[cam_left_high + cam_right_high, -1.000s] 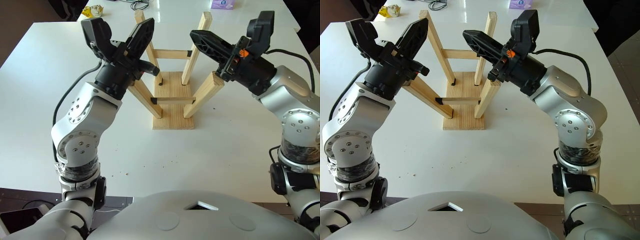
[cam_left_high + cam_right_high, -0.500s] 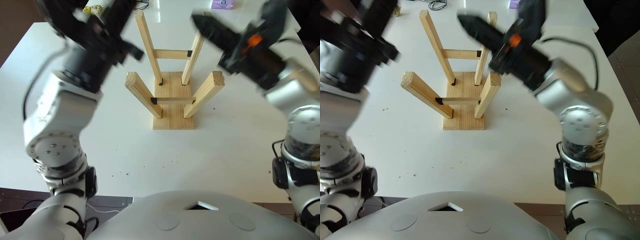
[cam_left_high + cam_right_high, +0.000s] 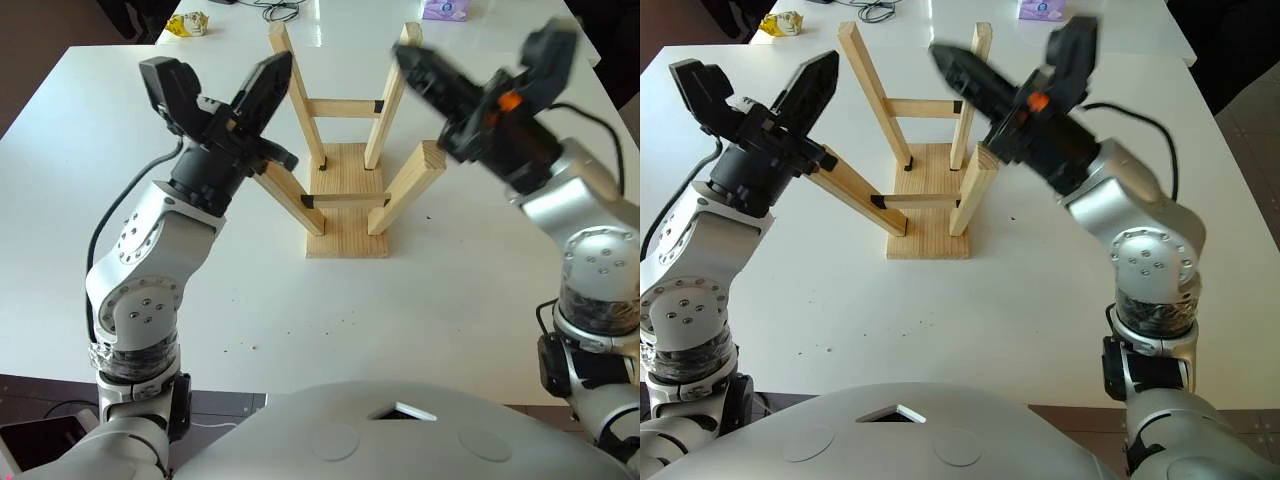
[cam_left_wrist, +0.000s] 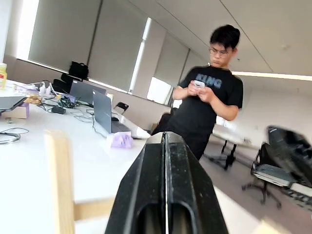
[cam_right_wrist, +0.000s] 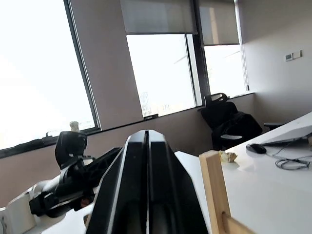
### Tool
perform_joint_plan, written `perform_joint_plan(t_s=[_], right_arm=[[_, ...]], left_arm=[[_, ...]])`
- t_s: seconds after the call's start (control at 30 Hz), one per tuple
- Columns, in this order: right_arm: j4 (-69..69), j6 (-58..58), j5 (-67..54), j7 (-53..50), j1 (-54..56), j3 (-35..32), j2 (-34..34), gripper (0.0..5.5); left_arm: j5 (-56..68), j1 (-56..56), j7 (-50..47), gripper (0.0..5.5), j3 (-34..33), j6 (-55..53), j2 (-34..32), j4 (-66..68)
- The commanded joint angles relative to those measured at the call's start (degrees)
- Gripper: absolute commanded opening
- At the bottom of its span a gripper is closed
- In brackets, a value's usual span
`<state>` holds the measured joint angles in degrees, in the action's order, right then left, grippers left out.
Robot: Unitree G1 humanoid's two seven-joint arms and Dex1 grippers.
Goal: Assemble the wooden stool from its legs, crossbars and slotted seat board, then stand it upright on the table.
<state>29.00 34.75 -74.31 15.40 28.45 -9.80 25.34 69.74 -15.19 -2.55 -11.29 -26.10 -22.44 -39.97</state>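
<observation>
Step in hand: I judge assembly complete. The remaining step is standing the stool upright.
Stool position: The stool (image 3: 345, 175) rests upside down about the middle of the worktop (image 3: 450, 300), well apart from every edge.
Seat board: The seat board (image 3: 345, 240) lies flat on the worktop and carries the whole frame.
Legs: Four legs point upward and splay outward. The near-left leg (image 3: 288, 198) and near-right leg (image 3: 408, 188) lean toward the near edge.
Crossbars: The near crossbar (image 3: 345, 201) joins the near pair of legs, and the far crossbar (image 3: 340, 107) joins the far pair. Both appear seated.
Left gripper: The left gripper (image 3: 278, 68) is raised over the upper end of the near-left leg. Its fingers are pressed together and hold nothing. I cannot tell whether the wrist body touches the leg.
Right gripper: The right gripper (image 3: 408, 60) is raised above the near-right leg. Its fingers are closed against each other and empty.
Next move: I need to part both sets of fingers and lower each onto a near leg, one per side. I then need to clamp, lift and rotate the frame together.
Caution: The splayed legs give angled grip faces, so uneven clamping could twist a joint loose.
</observation>
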Motion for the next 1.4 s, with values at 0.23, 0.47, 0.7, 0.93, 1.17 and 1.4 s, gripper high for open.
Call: perform_joint_plan(t_s=[0.23,0.47,0.7,0.93,1.17,1.4], right_arm=[[-32.98,-16.50,40.40,16.11,-9.61,5.58,20.17,0.00],[-29.66,-20.68,43.34,23.44,-34.51,0.50,18.99,0.00],[-30.54,-19.11,45.48,31.67,-27.59,2.33,20.17,0.00],[-38.30,-22.52,53.24,42.38,-13.86,11.87,18.63,0.00],[-43.82,-25.01,55.33,45.47,-3.44,15.54,10.69,0.00],[-47.91,-23.51,55.10,54.10,5.42,20.02,4.55,0.00]], left_arm=[[14.57,11.58,15.08,0.01,-22.86,-3.02,-14.79,8.40],[-7.87,34.38,34.51,0.01,-5.48,-3.17,-15.01,14.63],[-16.05,39.95,42.50,0.01,6.31,-3.31,-14.00,5.96],[-21.26,32.57,40.52,0.01,13.10,-3.50,-9.68,4.93],[-25.85,25.62,41.50,0.01,12.18,-3.39,-10.49,12.03],[-32.32,25.05,43.49,0.01,13.19,-1.20,-10.41,17.58]])
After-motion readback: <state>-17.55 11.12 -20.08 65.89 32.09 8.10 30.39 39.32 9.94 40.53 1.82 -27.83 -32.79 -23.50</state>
